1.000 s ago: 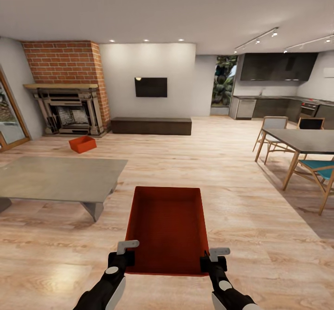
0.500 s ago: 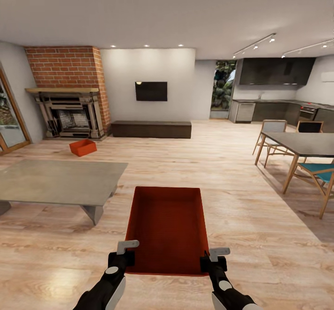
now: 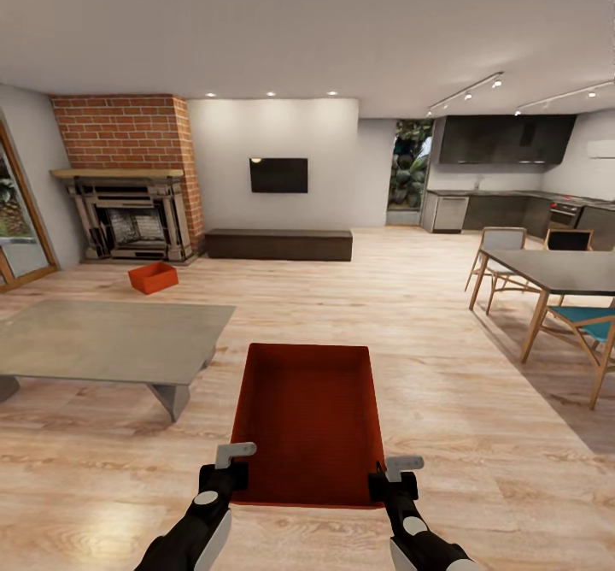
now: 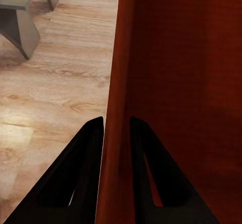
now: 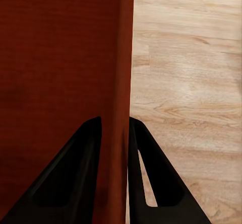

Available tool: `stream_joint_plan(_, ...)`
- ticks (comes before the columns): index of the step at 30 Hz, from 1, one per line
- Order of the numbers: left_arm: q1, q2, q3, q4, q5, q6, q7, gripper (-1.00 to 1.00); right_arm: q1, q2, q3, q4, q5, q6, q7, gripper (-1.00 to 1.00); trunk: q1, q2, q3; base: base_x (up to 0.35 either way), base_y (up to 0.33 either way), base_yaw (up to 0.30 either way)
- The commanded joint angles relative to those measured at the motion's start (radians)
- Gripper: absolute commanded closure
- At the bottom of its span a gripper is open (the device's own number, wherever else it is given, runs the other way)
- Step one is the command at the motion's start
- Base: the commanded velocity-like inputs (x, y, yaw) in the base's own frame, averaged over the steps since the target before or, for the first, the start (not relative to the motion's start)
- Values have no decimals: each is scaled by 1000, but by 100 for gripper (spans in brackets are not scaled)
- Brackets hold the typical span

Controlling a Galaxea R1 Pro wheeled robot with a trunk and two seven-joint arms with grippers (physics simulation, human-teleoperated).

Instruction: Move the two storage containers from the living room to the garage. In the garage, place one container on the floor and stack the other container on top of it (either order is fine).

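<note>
I hold one red-orange storage container [image 3: 307, 421] in front of me over the living room's light wood floor. My left gripper [image 3: 231, 471] is shut on its near left wall [image 4: 117, 83], one finger [image 4: 85, 163] outside and one inside. On its near right wall [image 5: 125, 73], my right gripper [image 3: 386, 482] is shut the same way. The second storage container [image 3: 154, 278] sits on the wood floor far ahead to the left, in front of the red brick fireplace [image 3: 128, 178].
A low grey table [image 3: 107, 340] stands close on the left. A dark low bench [image 3: 278, 244] runs along the far wall. A dining table with chairs [image 3: 555, 280] stands at the right, with a kitchen behind it. Open wood floor lies ahead.
The whole view has shifted: the fireplace, bench and far container sit lower in the picture, so the camera has tilted up. The held container and both grippers keep their places in the picture.
</note>
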Motion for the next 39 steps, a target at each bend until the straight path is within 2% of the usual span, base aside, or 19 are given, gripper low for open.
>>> stream_joint_plan(1,0,2,-2,2,16,5,30,100,-2,-2,-16,-2,0,-39,-19,100,0,-1,0,0,0,0)
stream_joint_plan(8,0,2,-2,2,16,5,30,100,-2,-2,-16,-2,-1,-39,-19,100,0,-1,8,0,0,0)
stream_joint_plan(39,0,2,-2,0,16,5,31,100,-2,-2,-15,-2,-1,-38,-19,100,0,-1,9,0,0,-1)
